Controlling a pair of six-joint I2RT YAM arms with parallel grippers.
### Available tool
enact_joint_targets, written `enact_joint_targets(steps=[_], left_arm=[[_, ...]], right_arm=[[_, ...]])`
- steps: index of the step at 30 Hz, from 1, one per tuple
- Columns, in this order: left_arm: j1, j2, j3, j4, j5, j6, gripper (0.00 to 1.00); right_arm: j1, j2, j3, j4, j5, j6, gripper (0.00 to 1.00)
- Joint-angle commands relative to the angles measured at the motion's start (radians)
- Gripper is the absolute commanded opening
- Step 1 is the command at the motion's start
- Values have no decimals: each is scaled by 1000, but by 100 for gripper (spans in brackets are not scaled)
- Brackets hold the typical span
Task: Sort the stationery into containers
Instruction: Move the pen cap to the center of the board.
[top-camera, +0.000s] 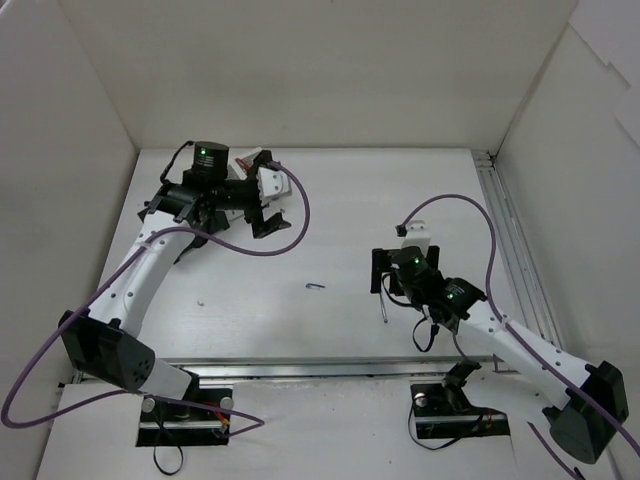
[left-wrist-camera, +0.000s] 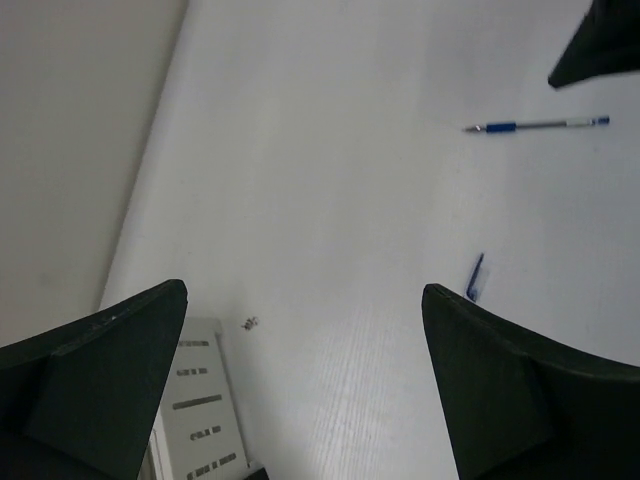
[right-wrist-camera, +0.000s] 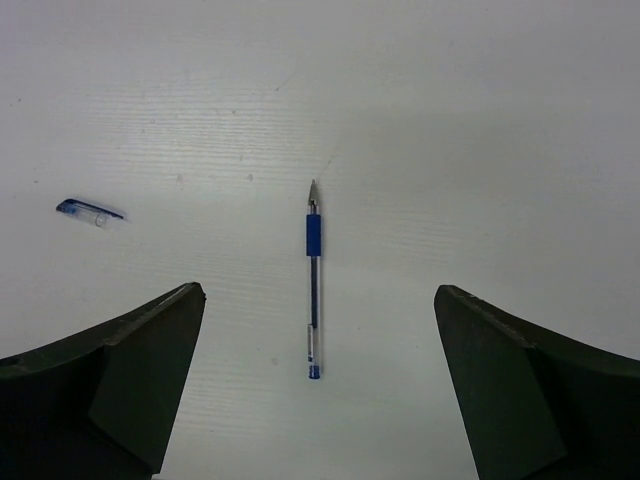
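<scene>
A clear-blue pen (right-wrist-camera: 313, 300) lies on the white table, its tip pointing away, straight ahead of my right gripper (right-wrist-camera: 318, 290). That gripper is open and empty, hovering above the pen. The pen also shows in the top view (top-camera: 385, 312) and the left wrist view (left-wrist-camera: 535, 125). A small blue pen cap (right-wrist-camera: 88, 211) lies loose to its left, mid-table (top-camera: 315, 288). My left gripper (left-wrist-camera: 305, 292) is open and empty just left of the middle, towards the back. A white slotted container (left-wrist-camera: 200, 410) shows just below it. The black container is not clearly in view.
White walls enclose the table on three sides. A metal rail (top-camera: 515, 250) runs along the right edge. A small dark speck (left-wrist-camera: 249, 321) lies on the table near the white container. Purple cables loop from both arms.
</scene>
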Motion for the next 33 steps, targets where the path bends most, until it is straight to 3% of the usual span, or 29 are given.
enact_joint_targets(steps=[1,6,11,13,17,22,27,33], left_arm=[[-5,40,-16,-193,18,261,100],[-25,173,10,-370,38,393,100],[-130,241,-128,-144,-135,306,97],[-156,274,-150,-106,-187,256,89],[-157,319,-113,-155,-106,242,86],[-181,374,-162,-67,-86,166,78],[-199,360,-209,26,-108,113,74],[-241,383,-210,23,-108,42,68]], right_arm=[[-14,-42,-22,23,102,64,98],[-15,-7,-22,14,62,89,98],[-20,76,11,-39,82,147,98],[-20,96,36,-79,84,163,98],[-20,132,41,-87,90,178,98],[-18,145,39,-96,116,204,98],[-18,77,19,-112,145,219,98],[-18,-60,-19,-133,156,239,98]])
